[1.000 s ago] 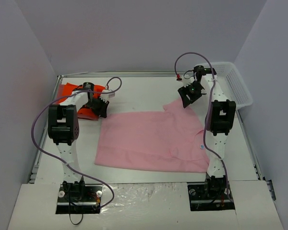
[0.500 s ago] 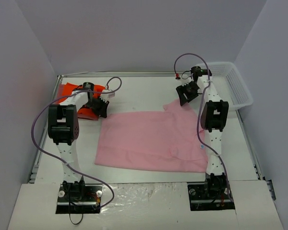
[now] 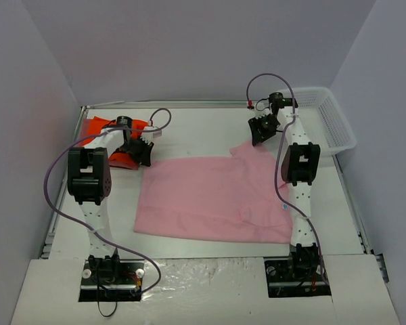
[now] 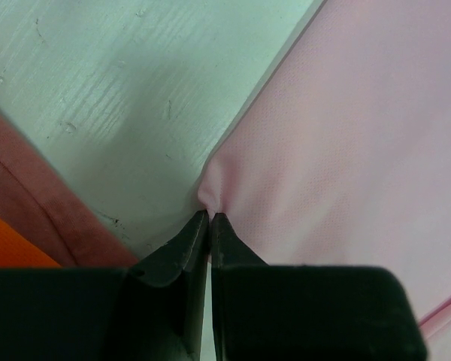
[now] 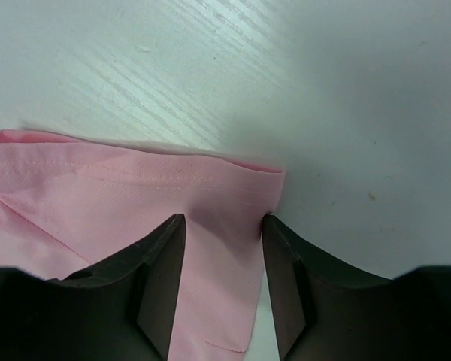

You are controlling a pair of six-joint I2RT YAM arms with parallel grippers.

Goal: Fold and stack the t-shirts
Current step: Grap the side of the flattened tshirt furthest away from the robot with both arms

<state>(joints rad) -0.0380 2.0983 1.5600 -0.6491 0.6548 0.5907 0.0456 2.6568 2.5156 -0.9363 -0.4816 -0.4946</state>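
Across the middle of the white table [image 3: 203, 128]: light pink t-shirt [image 3: 210, 196], spread flat in a rough rectangle, long side running left to right, one sleeve reaching toward the far right. Near edge close to both arm bases. Slight wrinkles near the right arm.

On the table's far right corner, a short way from the cloth: white mesh basket [image 3: 335, 122].

At the far left corner: bright orange t-shirt [image 3: 95, 127], bunched, partly hidden by the left arm. In the left wrist view, dull pinkish-red shirt [image 4: 30, 203] just beside the orange cloth, near the pink shirt but apart from it, with a strip of bare table between.

Left gripper [image 4: 210, 219]: at the pink shirt's far left corner, fingertips pressed together, cloth puckered to a point between them. Clamped on that corner.

Right gripper [image 5: 224, 226]: over the sleeve hem at the far right, fingers parted to a medium gap, one on each side of a strip of sleeve. Contact between pads and cloth: cannot tell.
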